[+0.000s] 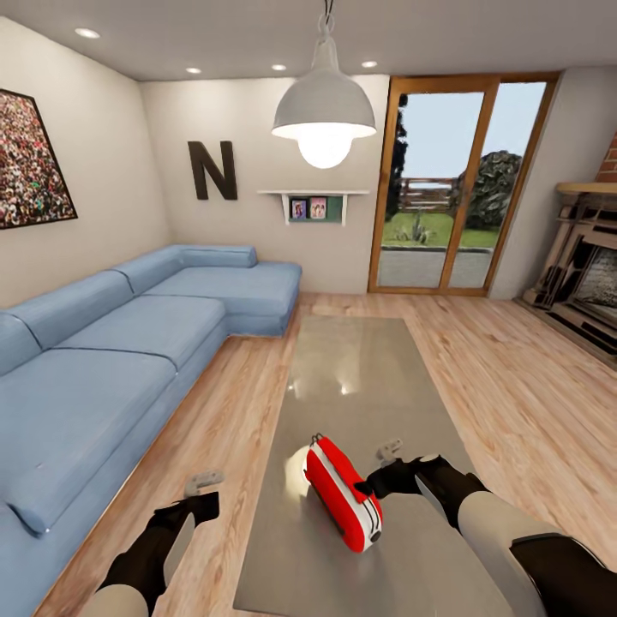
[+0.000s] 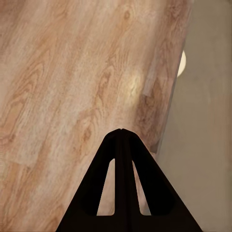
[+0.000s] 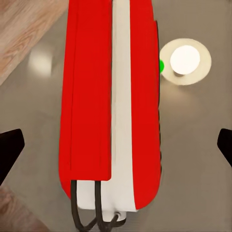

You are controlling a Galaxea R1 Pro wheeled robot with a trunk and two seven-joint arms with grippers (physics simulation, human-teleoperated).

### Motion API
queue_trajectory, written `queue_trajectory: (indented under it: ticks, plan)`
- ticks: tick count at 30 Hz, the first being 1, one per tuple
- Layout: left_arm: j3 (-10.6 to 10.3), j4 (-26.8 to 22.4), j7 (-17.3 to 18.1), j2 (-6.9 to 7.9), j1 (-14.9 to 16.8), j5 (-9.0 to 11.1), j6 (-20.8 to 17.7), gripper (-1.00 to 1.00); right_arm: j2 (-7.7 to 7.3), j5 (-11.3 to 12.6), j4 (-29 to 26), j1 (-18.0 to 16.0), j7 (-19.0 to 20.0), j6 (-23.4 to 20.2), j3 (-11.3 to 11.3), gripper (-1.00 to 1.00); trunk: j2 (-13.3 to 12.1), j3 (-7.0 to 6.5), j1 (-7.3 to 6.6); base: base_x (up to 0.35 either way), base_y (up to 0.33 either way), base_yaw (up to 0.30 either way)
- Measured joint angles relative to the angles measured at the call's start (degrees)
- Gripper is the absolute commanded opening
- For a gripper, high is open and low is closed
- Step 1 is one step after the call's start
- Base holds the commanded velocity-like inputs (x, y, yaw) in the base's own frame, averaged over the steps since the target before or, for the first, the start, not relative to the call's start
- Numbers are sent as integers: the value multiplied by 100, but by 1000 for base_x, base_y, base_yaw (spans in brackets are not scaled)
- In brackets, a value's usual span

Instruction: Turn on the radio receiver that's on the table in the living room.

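Right wrist view: fingers (image 3: 10, 147) spread wide, either side of small bright red rounded radio receiver (image 3: 113, 101) with white band, nothing pinched. Radio lying on near end of long glossy grey coffee table (image 1: 368, 377), right gripper (image 1: 387, 476) close against its side. Small green dot at its edge; whether that means switched on, cannot tell. Left gripper (image 2: 122, 131) pressed together, idle over light wood floor (image 2: 63, 72) beside table. Approach done; switching probably left.
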State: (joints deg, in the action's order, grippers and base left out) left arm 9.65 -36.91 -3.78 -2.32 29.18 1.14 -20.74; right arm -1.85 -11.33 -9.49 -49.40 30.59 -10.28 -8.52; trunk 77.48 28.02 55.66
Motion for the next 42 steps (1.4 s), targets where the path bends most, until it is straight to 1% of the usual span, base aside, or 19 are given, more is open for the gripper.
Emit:
queue_trajectory:
  ticks: [7, 10, 14, 32, 35, 42]
  plan:
    - [-1, 0, -2, 12, 0, 0, 0, -100, 0, 0, 0, 0, -26, 6, 0, 100, -281, -126, -154, 0, 0, 0]
    - [-5, 0, -4, 12, 0, 0, -3, -100, 0, 6, 0, 0, -189, 11, 0, 100, -401, -180, -220, 0, 0, 0]
    - [-7, 0, -3, 12, 0, 0, -7, -100, 0, 8, 0, 0, -261, 17, 0, 100, -561, -251, -307, 0, 0, 0]
    - [-7, 0, -3, 12, 0, 0, -9, -100, 0, 9, 0, 0, -272, 18, 0, 100, -1283, -574, -703, 0, 0, 0]
    - [-7, 0, -1, 12, 0, 0, -9, -100, 0, 9, 0, 0, -272, 18, 0, 100, -1404, -628, -769, -147, 0, 0]
    - [-8, 8, -4, 12, 0, 0, -9, -100, 0, 9, 0, 0, -272, 18, 0, 100, -1684, -754, -922, -305, 0, 0]
